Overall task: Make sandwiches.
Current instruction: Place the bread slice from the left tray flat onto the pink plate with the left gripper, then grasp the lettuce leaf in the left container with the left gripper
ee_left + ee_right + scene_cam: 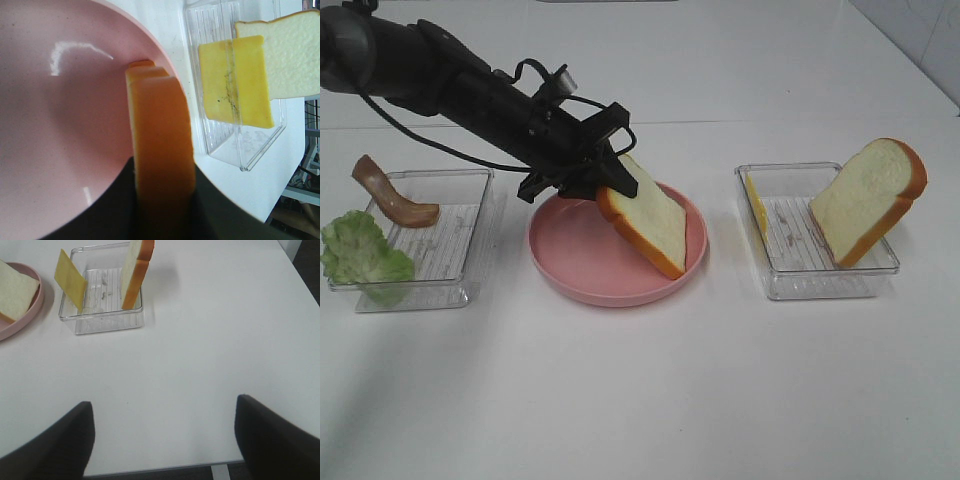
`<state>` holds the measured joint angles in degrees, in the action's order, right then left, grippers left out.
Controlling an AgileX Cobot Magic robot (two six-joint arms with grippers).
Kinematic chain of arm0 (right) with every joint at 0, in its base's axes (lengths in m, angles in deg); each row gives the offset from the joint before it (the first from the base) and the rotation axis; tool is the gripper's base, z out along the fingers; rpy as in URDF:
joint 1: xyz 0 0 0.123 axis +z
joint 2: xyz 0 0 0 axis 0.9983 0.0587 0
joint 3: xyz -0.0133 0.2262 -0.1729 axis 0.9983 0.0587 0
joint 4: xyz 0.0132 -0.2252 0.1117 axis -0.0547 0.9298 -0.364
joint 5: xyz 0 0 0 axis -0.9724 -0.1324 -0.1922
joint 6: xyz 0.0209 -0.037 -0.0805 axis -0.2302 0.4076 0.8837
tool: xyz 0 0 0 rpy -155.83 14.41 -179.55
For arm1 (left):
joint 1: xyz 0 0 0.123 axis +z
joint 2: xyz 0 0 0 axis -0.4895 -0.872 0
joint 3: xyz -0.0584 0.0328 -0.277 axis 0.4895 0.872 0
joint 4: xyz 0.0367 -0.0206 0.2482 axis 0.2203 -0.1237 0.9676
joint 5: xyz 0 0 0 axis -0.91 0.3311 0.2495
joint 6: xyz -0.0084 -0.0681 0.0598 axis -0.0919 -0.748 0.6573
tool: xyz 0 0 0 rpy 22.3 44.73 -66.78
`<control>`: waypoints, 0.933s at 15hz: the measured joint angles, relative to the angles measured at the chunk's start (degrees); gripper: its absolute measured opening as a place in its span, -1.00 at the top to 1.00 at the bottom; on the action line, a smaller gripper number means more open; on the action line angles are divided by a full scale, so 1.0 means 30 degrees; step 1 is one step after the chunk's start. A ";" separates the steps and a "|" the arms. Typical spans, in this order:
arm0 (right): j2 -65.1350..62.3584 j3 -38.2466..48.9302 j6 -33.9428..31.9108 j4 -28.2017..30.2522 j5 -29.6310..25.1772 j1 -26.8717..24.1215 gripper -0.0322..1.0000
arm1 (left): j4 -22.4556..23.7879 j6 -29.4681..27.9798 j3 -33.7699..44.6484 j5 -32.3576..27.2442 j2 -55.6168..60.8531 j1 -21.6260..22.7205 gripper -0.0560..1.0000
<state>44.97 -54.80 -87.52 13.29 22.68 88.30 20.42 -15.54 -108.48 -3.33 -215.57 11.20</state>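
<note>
The left gripper (607, 188) is clamped on a bread slice (652, 222), holding it tilted with its lower end at the right rim of the plate (565, 265). Right of the plate, a tray (790, 285) holds cheese (754, 205) and a second slice (868, 198), both leaning. Left of the plate, a second tray (460, 280) holds meat (390, 195) and lettuce (362, 255). The right gripper (164, 407) hangs spread wide and empty over the table (200, 340), right of the plate.
</note>
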 joint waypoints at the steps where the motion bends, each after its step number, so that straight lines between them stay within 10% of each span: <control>1: 0.0000 0.0000 0.0000 0.0000 0.0000 0.0000 -0.53 | 0.0057 0.0000 0.0000 0.0000 0.0000 0.0000 0.46; 6: 0.0000 0.0000 0.0000 0.0000 0.0000 0.0000 -0.53 | 0.3266 -0.2158 0.0000 0.0172 0.0248 0.0000 -0.31; 14: 0.0000 0.0000 0.0000 0.0000 0.0000 0.0000 -0.53 | 1.1631 -0.8251 0.0000 -0.3037 0.4221 0.0000 -0.53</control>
<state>44.97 -54.80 -87.52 13.29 22.68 88.30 55.31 -40.29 -108.48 -12.44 -202.91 11.20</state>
